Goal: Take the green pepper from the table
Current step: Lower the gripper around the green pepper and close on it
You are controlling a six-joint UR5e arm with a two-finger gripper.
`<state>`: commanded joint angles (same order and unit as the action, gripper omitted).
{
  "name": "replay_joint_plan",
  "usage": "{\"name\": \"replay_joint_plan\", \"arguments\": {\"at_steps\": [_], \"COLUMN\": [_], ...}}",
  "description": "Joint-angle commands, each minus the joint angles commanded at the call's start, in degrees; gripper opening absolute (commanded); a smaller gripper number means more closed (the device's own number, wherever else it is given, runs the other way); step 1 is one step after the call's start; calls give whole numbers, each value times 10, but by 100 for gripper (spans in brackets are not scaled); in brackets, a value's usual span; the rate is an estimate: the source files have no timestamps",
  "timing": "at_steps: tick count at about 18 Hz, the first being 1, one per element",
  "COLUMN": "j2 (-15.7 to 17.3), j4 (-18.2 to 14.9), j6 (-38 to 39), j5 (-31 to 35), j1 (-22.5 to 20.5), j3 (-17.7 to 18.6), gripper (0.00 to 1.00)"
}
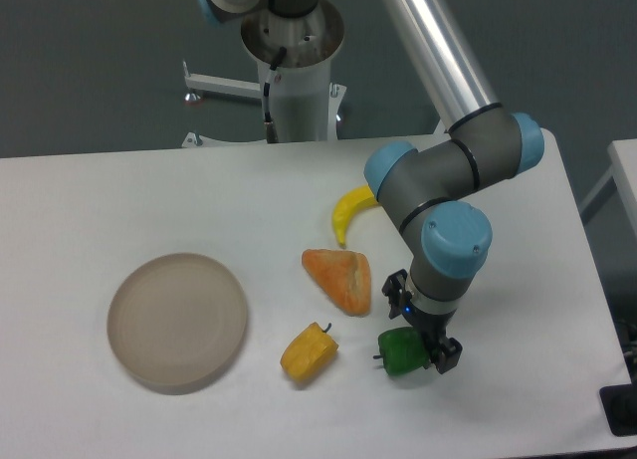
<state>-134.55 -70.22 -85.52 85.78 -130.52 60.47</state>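
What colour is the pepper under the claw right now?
Dark green, glossy; the green pepper sits partly under the claw, clearest in the fixed camera view.

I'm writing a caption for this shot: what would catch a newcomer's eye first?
The big grey-and-blue arm sweeps in from the top and bends down over the green pepper near the table's front edge, its hand right at the pepper and partly covering it. Beside it lie a yellow pepper, an orange wedge of food and a half-hidden banana, with a round beige plate alone at the left.
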Motion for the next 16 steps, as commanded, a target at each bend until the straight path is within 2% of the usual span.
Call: {"name": "replay_joint_plan", "arguments": {"at_steps": [7, 8, 10, 12, 13, 16], "j2": [-12, -11, -13, -12, -8, 3], "j4": [-3, -6, -7, -8, -9, -34], "j6": [-5, -5, -4, -5, -3, -4], "j5": [6, 6, 5, 5, 6, 5], "j1": [6, 6, 8, 8, 8, 5], "j3": [5, 6, 5, 7, 8, 3], "gripper": [100, 93, 64, 41, 35, 33]}}
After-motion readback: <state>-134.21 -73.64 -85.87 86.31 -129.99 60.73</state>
